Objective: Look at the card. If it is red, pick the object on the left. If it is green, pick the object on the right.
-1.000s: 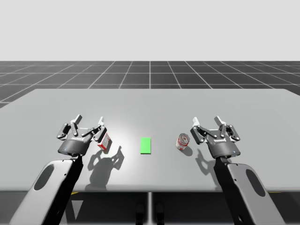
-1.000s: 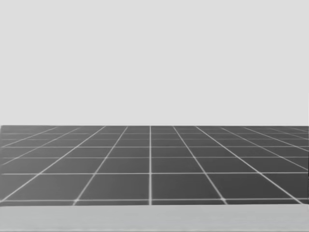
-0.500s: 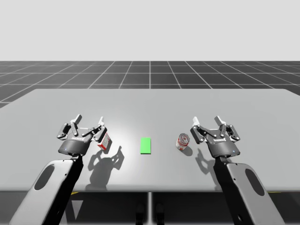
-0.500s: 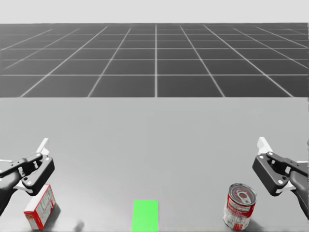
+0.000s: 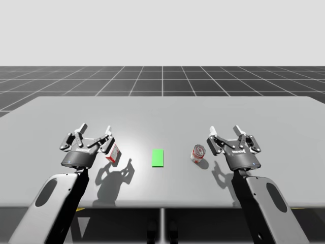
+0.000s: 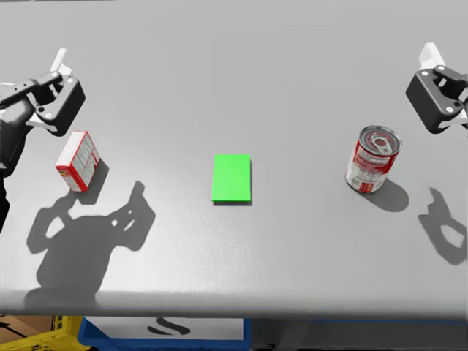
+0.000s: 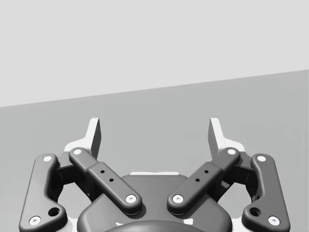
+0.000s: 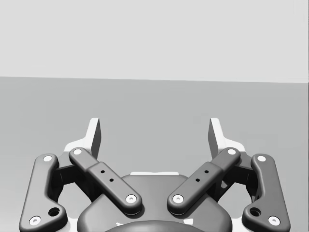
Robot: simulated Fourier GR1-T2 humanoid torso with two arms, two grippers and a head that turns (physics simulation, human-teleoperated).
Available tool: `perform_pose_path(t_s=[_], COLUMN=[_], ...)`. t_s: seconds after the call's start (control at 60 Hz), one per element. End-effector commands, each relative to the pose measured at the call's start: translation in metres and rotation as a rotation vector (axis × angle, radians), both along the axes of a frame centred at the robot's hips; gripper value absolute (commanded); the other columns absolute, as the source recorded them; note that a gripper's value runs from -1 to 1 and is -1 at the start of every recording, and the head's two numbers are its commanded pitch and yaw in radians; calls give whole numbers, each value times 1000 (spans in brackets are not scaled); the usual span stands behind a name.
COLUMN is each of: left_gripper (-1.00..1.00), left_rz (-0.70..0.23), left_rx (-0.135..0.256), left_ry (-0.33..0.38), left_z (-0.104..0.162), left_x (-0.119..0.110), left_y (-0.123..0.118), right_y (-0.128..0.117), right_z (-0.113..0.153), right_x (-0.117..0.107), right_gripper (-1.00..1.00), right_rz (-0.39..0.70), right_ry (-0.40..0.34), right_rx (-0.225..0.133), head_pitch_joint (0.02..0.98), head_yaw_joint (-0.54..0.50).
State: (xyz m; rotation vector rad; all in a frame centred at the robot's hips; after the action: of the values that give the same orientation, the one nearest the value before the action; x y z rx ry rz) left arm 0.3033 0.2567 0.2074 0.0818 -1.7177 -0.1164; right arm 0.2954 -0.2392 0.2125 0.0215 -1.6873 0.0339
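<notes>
- The card (image 6: 232, 178) is bright green. It lies flat in the middle of the grey counter (image 6: 241, 66).
- The can (image 6: 373, 159) stands upright on the counter, to the right of the card. It is red and white, with a shiny silver top.
- A small red and white box (image 6: 77, 160) sits to the left of the card.
- Our right gripper (image 5: 224, 131) is near the can but not touching it. Our left gripper (image 5: 95, 128) is just beside the box.
- Our wrist views show both grippers with their fingers (image 7: 95, 133) spread wide. Nothing is between them, and there is bare counter ahead.
- Our head view looks down on the can's round top. The high view shows the can from above too. It also shows our left arm (image 5: 51, 198) and our right arm (image 5: 269, 203) coming up from the bottom edge.
</notes>
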Motion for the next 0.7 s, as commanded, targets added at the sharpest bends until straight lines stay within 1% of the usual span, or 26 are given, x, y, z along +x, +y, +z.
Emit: perform_pose_path(t_s=[0.017,0.217,0.35,0.55,0.7], left_gripper=[-1000,-1000,-1000,-1000,-1000], left_rz=[1,1,0,-1,-3], left_rx=[-3,-6,-6,-7,-7], left_ry=[-4,-6,-7,-7,-8], left_z=[2,2,2,2,2], left_x=[0,-1,-1,-1,-1], left_y=[0,0,0,0,0], right_y=[0,0,0,0,0], right_z=[1,0,0,0,0], right_x=[0,0,0,0,1], right_gripper=[-1000,-1000,-1000,-1000,-1000], right_rz=[-4,-4,-5,-5,-4], right_ry=[-1,-1,0,0,0], right_rx=[1,1,0,0,-2], head_pitch_joint=[911,900,899,894,884], head_yaw_joint=[38,43,28,-52,-149])
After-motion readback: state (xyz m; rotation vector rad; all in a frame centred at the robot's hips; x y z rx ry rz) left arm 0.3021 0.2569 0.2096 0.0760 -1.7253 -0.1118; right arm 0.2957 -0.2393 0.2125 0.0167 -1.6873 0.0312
